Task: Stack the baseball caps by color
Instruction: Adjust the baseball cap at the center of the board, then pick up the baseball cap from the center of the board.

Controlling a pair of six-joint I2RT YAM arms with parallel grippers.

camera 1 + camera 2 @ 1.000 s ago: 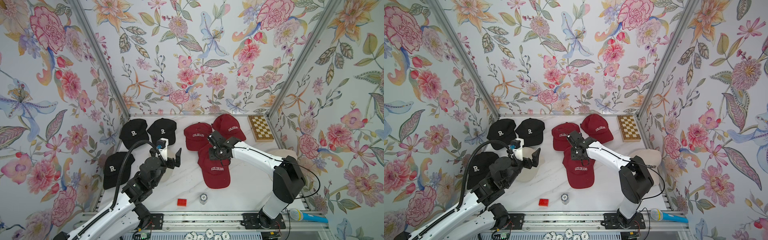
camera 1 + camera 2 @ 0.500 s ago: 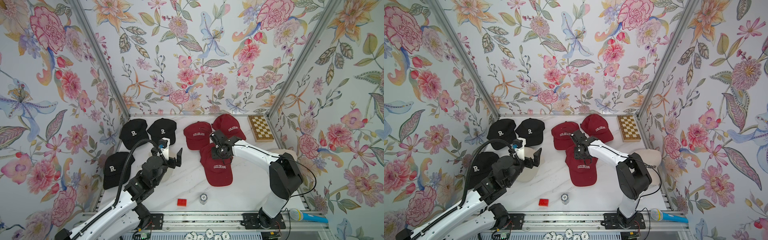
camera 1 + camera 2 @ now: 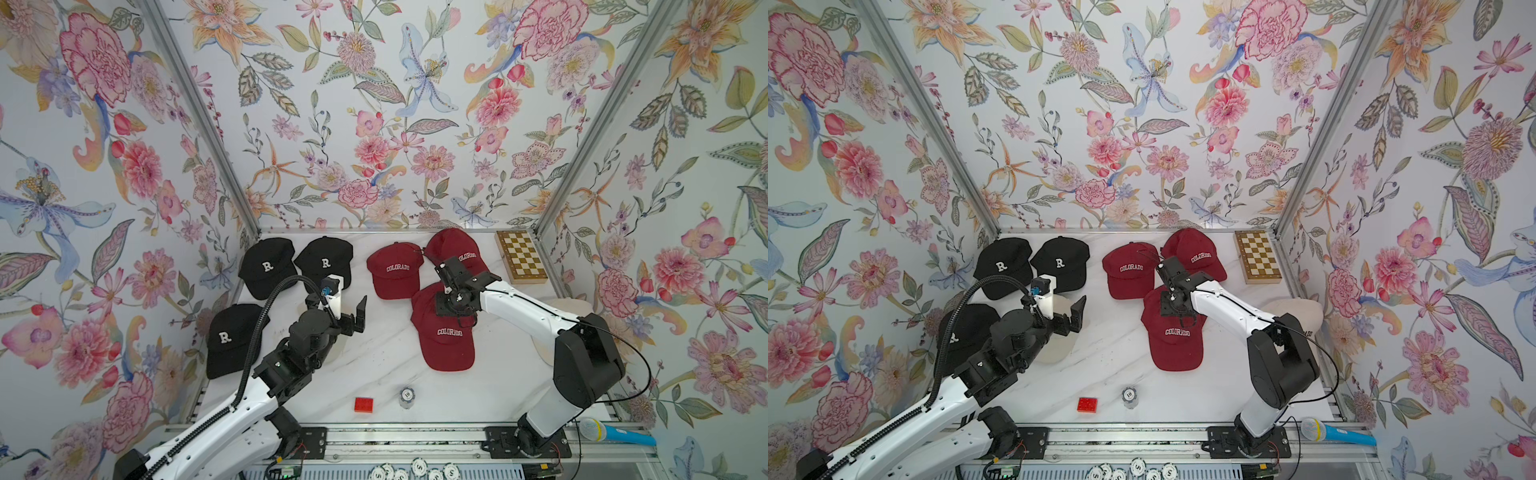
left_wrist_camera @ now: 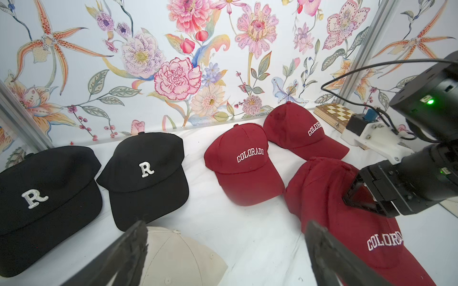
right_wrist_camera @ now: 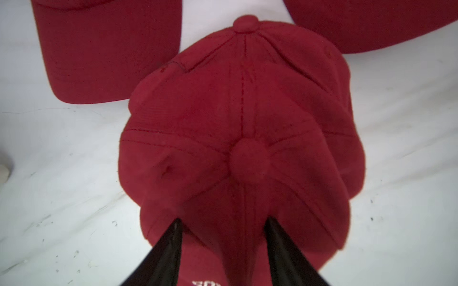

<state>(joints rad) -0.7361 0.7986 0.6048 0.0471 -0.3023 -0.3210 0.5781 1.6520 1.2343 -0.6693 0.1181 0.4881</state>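
Fabric of the stacked red caps (image 3: 442, 345), right of the bench's middle, sat between the half-open jaws of the right claw (image 5: 223, 224); whether they pinched it could not be told. The left claw (image 4: 225, 227) hung wide open and empty over a cream cap (image 4: 178, 252), with black caps (image 3: 270, 253) toward the back-left corner.

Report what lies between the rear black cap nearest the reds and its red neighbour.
Only bare white tabletop separates that black cap from the red cap, seen in the left wrist view.
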